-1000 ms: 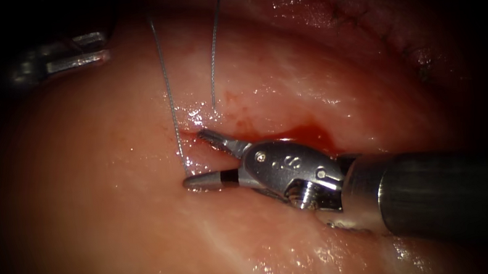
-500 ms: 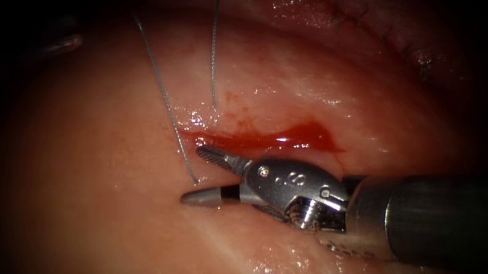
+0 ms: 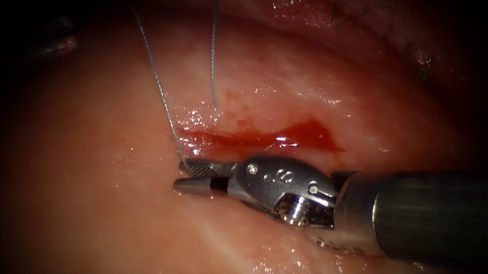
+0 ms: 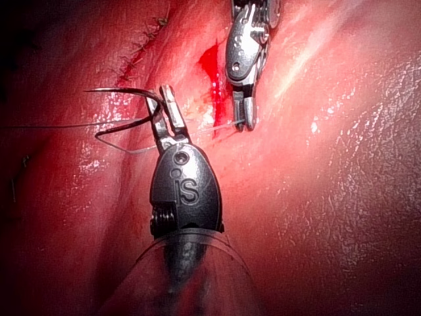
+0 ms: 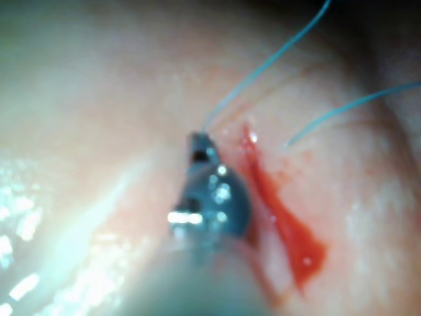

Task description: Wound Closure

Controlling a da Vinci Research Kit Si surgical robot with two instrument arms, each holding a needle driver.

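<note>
My right tool (image 3: 190, 176) comes in from the right and lies low on the tissue (image 3: 101, 235), just below the left end of the cut (image 3: 293, 136). Its jaws are shut on the thread (image 3: 157, 85) where that strand meets the surface; the same grip shows on the right tool (image 4: 245, 118) in the left wrist view. A second strand (image 3: 212, 47) enters the tissue just above the cut. My left tool (image 4: 168, 108) is shut on the curved needle (image 4: 125, 90) near mid-curve, clear of the tissue. The left tool (image 3: 55, 45) is dim at the upper left.
Red fluid (image 3: 305, 130) pools in the cut. An older row of stitches (image 3: 379, 21) runs along the tissue at the upper right. In the right wrist view both strands (image 5: 263, 66) rise away beside the red fluid (image 5: 289, 230).
The right tool's jaws stood open over the cut's left end, then slid down and left and shut on the left strand. The left tool drew back toward the upper left.
</note>
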